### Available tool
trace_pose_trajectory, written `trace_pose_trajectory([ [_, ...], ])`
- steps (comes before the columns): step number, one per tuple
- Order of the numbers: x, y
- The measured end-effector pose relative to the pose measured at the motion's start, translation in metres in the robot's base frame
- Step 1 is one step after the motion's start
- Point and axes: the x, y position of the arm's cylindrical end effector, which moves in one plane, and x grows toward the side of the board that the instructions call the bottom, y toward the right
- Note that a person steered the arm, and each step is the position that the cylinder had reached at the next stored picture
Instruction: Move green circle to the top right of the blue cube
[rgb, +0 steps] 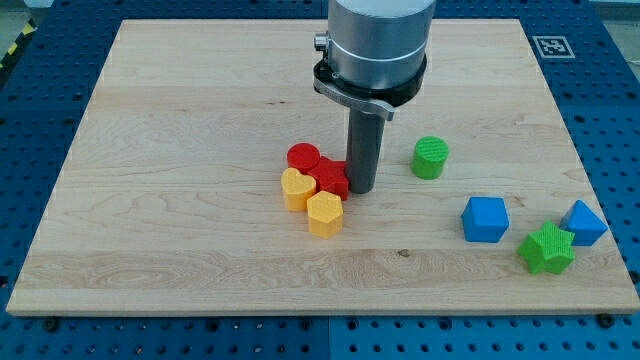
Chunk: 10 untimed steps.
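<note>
Starting from the frame's left, a cluster of 4 blocks sits just left of centre: a red cylinder (303, 158) at the top, a yellow heart-like block (296, 187), a yellow hexagonal block (324, 212) below it, and a red block (332, 179) of unclear shape. My tip (361, 190) is down on the wooden board (180, 120), touching or just beside that red block's right edge; it is a plain rod, so it grips nothing and only pushes.

Right of the tip, apart from it, stands the green circle (431, 158). Lower right lies the blue cube (485, 219), then a green star (547, 248) and a second blue block (584, 222) near the board's right edge.

I judge the approach step is in hand: no contact with the green circle yet. It sits above and left of the blue cube, so the next move calls for getting to its left side and pushing it rightward.

At the board's upper right corner is a black-and-white fiducial marker (551, 45); no readable writing or brand shows.
</note>
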Motion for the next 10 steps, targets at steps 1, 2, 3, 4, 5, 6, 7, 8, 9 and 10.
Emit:
trace_pose_trajectory([
  [1,-0.022,0.012],
  [2,-0.041,0.027],
  [3,-0.043,0.03],
  [4,-0.053,0.03],
  [5,-0.089,0.037],
  [6,-0.094,0.078],
  [7,-0.089,0.076],
  [8,-0.075,0.039],
  [9,-0.057,0.023],
  [10,-0.056,0.023],
])
